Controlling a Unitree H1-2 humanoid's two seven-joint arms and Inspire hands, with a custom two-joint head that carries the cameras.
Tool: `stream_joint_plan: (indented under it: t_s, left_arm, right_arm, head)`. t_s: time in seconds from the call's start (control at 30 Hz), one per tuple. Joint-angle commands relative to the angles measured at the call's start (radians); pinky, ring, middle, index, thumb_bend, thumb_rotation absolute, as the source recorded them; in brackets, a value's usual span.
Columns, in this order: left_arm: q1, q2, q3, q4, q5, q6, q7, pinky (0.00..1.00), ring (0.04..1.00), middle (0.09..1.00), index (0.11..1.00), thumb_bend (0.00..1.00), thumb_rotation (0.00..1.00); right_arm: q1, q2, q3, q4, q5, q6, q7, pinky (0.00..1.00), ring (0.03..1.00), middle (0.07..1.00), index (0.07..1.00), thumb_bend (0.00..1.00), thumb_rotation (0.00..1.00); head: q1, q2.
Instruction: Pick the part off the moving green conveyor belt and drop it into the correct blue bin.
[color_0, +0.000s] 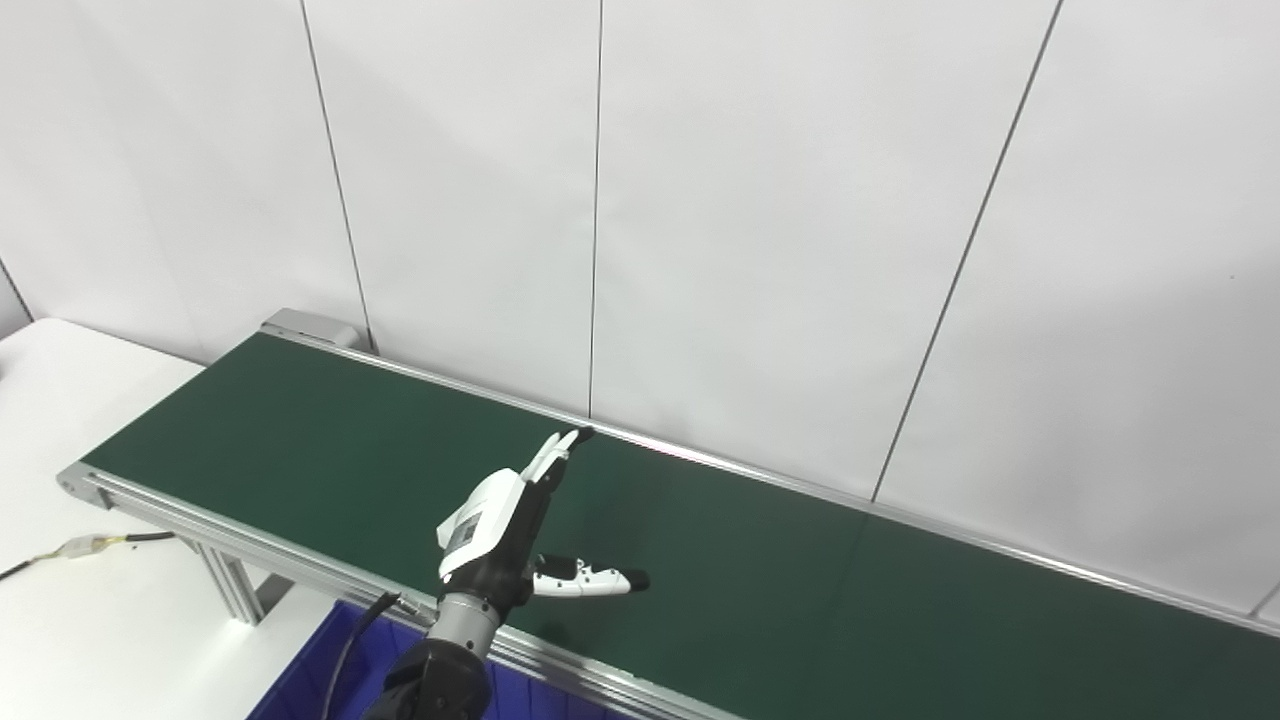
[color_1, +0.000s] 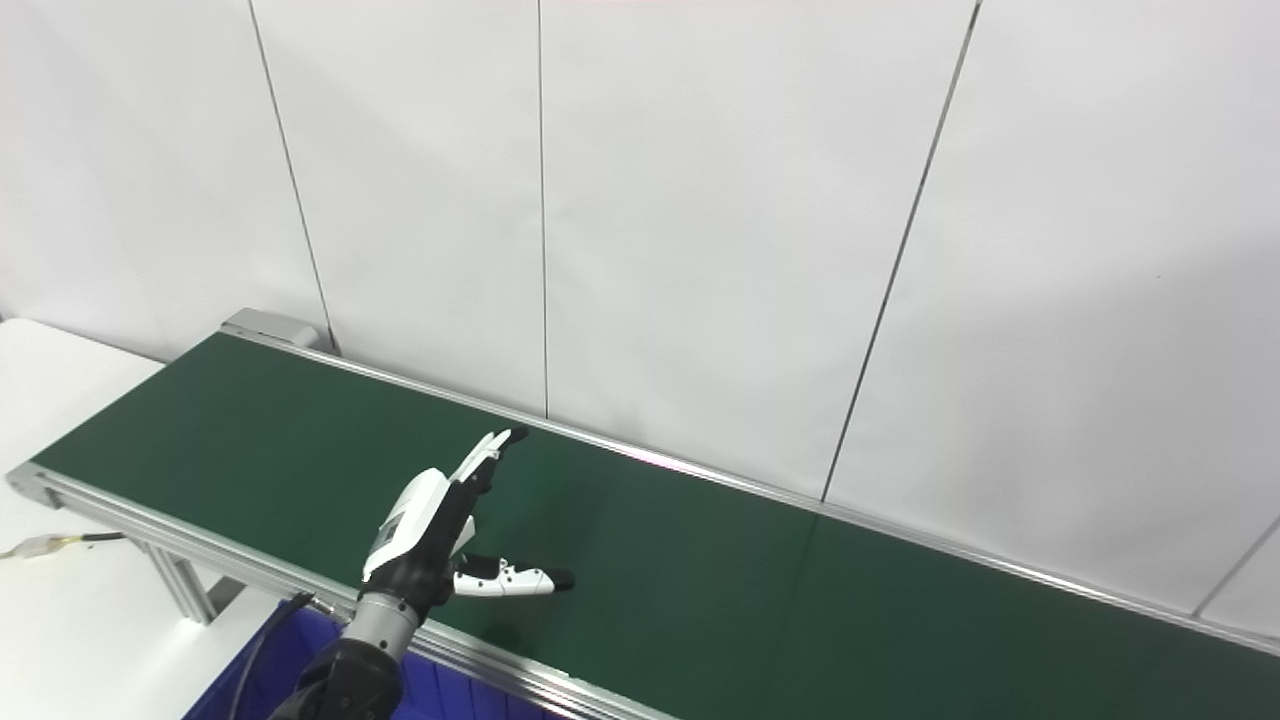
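The green conveyor belt (color_0: 300, 430) runs from the upper left to the lower right, and a white part on it is mostly hidden behind my left hand. My left hand (color_0: 520, 525) is held over the near side of the belt, fingers (color_0: 560, 450) stretched toward the wall and thumb (color_0: 590, 580) out to the right. It is open and holds nothing. It also shows in the right eye view (color_1: 440, 540). A corner of a blue bin (color_0: 320, 670) shows below the belt's near rail, beside my left forearm. My right hand is not in view.
The belt's aluminium frame (color_0: 240, 555) stands on a white table (color_0: 90, 640). A cable with a connector (color_0: 85, 545) lies on the table at the left. A white panelled wall (color_0: 700, 200) rises right behind the belt.
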Motion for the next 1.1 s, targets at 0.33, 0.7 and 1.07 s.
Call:
stream_joint_plan:
  t_s: [0.33,0.7,1.07]
  left_arm:
    - [-0.116,0.08,-0.021,0.172,0.055,0.045,0.104,0.89,0.972,1.0,0.942,0.78,0.25]
    - [-0.152,0.124,-0.075,0.279,0.111,0.08,0.168,1.0,1.0,1.0,0.914,0.79,0.17]
    - [-0.185,0.122,-0.131,0.338,0.171,0.138,0.227,1.0,1.0,1.0,0.901,0.75,0.13]
  right_arm:
    - [-0.011,0.003,0.0,-0.019,0.003,-0.068,-0.01,0.68,0.804,0.868,0.926,0.92,0.0]
    - [-0.01,0.0,0.008,-0.025,-0.013,-0.053,-0.007,0.67,0.81,0.874,0.932,0.92,0.01]
    - [-0.01,0.003,0.014,-0.024,-0.015,-0.054,-0.007,0.67,0.806,0.873,0.929,0.92,0.01]
  head:
    - [-0.008,-0.004]
    - [-0.012,-0.005]
    - [-0.018,-0.004]
